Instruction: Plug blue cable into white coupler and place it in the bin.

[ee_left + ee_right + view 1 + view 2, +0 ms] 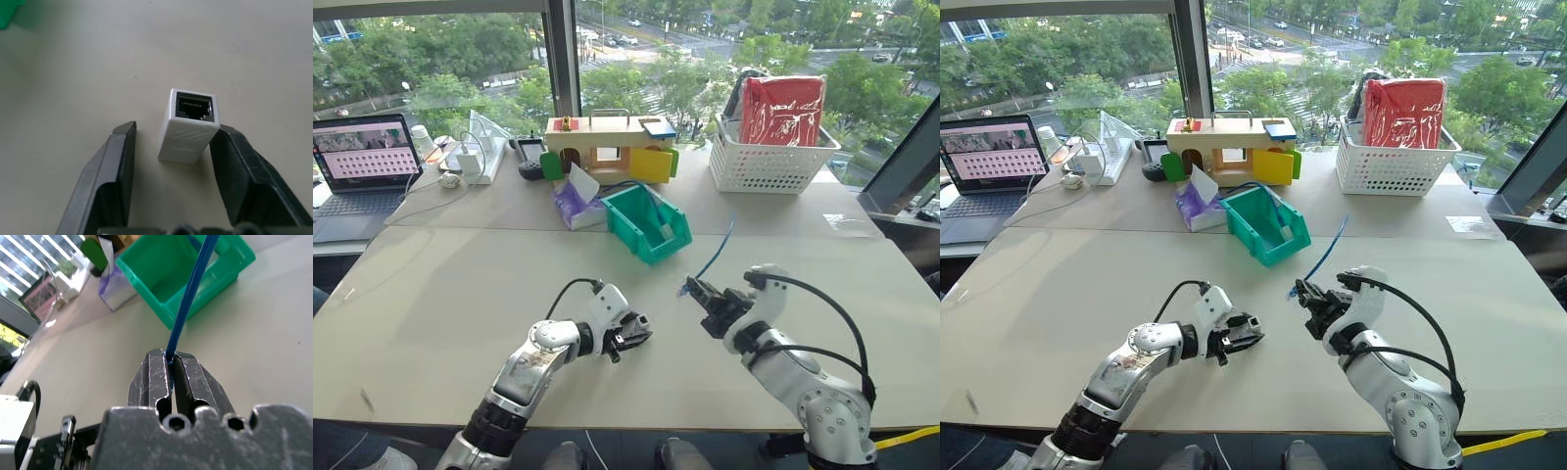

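The white coupler (188, 127) sits between the fingers of my left gripper (176, 131), dark socket facing up. It rests against one finger (234, 166), and a gap separates it from the other, so the gripper is open. That gripper (639, 333) is down at the table near its front. To its right, my right gripper (697, 290) is shut on the blue cable (717, 253) near its plug end. The cord (190, 293) rises from the closed fingers toward the bin. The teal bin (662, 245) stands beyond both grippers at mid-table.
A purple tissue pack (576, 204) lies left of the bin. Behind it is a wooden toy house (607, 147). A white lattice basket (769, 164) with a red bag stands at the back right. A laptop (362, 162) and chargers occupy the back left.
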`<state>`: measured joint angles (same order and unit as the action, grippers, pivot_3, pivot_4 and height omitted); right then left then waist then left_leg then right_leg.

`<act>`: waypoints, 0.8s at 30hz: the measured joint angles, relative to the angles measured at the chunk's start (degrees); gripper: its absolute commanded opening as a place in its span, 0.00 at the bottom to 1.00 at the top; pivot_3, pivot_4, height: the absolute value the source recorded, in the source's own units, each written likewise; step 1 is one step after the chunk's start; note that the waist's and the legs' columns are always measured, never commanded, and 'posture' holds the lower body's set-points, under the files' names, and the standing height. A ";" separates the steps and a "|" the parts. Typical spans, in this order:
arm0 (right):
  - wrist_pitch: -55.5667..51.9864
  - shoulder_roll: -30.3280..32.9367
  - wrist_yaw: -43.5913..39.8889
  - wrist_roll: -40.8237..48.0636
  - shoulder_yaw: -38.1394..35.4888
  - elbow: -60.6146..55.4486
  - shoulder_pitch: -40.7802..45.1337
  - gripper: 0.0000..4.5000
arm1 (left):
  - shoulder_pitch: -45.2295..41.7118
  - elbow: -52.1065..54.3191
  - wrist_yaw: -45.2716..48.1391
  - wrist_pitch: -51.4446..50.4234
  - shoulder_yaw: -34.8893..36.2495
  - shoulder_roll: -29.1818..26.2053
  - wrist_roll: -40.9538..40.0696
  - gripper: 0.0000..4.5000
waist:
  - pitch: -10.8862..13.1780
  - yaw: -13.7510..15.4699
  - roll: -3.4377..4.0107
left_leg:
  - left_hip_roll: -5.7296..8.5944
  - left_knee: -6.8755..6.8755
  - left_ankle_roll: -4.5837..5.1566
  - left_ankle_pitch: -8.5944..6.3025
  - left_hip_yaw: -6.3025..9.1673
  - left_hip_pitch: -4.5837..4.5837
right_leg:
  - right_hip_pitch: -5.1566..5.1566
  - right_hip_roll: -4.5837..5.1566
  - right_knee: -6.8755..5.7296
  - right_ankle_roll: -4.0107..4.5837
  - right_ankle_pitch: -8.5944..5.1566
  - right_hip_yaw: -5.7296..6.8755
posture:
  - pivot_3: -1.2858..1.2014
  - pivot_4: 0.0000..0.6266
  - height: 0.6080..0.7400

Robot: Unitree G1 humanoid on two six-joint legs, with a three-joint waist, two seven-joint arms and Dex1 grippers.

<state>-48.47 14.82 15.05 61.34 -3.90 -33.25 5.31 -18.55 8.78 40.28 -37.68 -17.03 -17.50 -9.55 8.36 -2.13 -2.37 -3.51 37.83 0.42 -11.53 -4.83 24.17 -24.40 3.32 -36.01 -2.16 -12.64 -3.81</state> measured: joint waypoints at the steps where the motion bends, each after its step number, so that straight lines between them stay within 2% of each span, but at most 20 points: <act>1: -1.04 -0.08 0.31 0.28 1.22 -0.06 0.01 0.00 | -1.53 0.48 -0.46 -3.16 -0.09 0.28 -0.10 0.14 | 0.00 0.09 0.00 | 0.05 0.00 0.00 0.00 0.05 0.04 | 0.00 0.00 0.01 -0.05 -0.03 0.02 | 0.52 0.24 0.98; 13: -2.18 -1.91 0.14 0.35 3.17 -1.68 2.03 0.00 | -7.90 5.14 -3.03 -16.31 -5.50 -1.88 0.90 0.14 | 0.00 -0.05 0.00 | 0.11 0.00 0.01 0.00 0.15 0.07 | 0.00 0.02 0.05 -0.20 -0.12 0.01 | 0.52 0.24 0.98; 24: -2.15 -4.45 -2.40 -2.80 3.60 2.74 2.42 0.00 | -8.85 7.01 -5.11 -23.47 -4.07 -0.26 -1.04 0.14 | 0.00 -0.14 0.00 | 0.11 0.00 0.01 0.00 0.19 0.10 | -0.03 0.02 0.06 -0.19 -0.11 0.01 | 0.52 0.24 0.98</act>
<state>-50.62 10.37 12.65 58.54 -0.30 -30.51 7.73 -27.40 15.79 35.17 -61.15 -21.10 -17.75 -10.59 8.36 -2.27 -2.37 -3.40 37.83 0.43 -11.54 -4.64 24.28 -24.43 3.34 -35.95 -2.34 -12.75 -3.80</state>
